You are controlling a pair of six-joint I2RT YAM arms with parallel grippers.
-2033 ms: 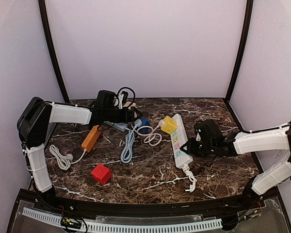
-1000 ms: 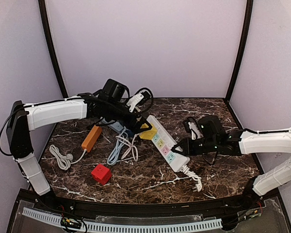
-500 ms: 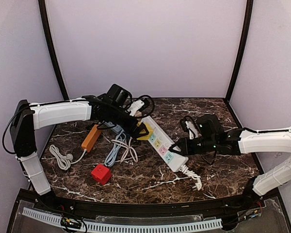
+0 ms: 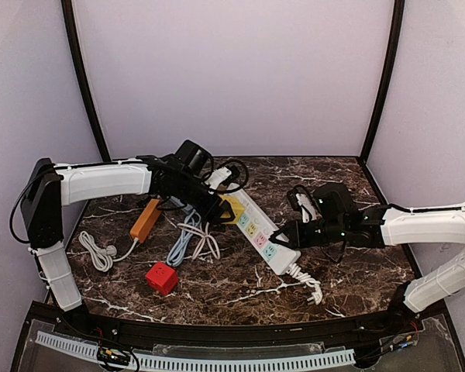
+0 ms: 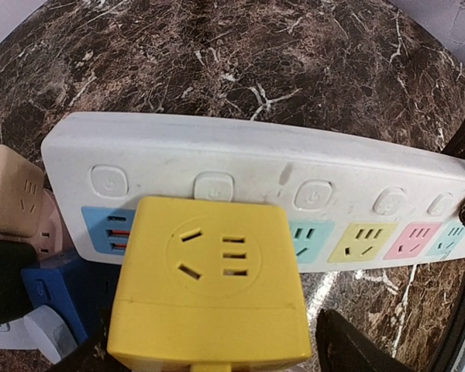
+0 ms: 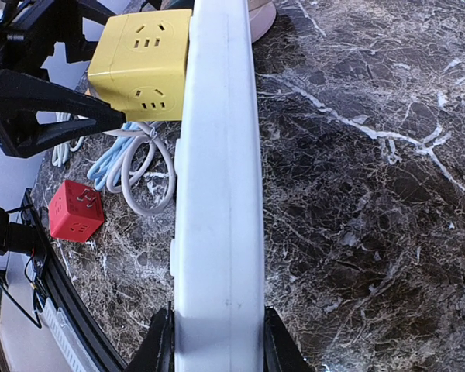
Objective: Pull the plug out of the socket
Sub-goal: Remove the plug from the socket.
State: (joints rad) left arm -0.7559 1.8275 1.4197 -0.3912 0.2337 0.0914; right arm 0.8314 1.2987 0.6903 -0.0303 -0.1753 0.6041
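Only from overhead: the whole marble table (image 4: 356, 271), with white power strip (image 4: 260, 236) slanting from 11 o'clock to 5 o'clock across its middle. Only from the right wrist: right gripper (image 6: 217, 349) clamped on the strip's near end, a finger pressed to each long side. Clearest from the left wrist: the strip's row of switches and coloured sockets, with yellow cube plug (image 5: 217, 287) sitting on that row near the far end.

Left gripper (image 4: 223, 209) reaching in from 9 o'clock, spread wide and straddling the plug, gripping nothing. Sliver of marble showing between one dark finger (image 5: 356, 349) and the cube's side. Other finger mostly cut off by the frame's bottom edge, so impossible to judge contact there. Plug pins and the socket beneath hidden by the cube itself.

At 9 o'clock of the plug, orange strip (image 4: 146, 220). At 7 o'clock, red cube (image 4: 162, 277). Tangled white and blue cables (image 4: 187, 242) between. Beige adapter (image 5: 12, 194) and blue adapter (image 5: 62, 283) half cropped in the left wrist view.
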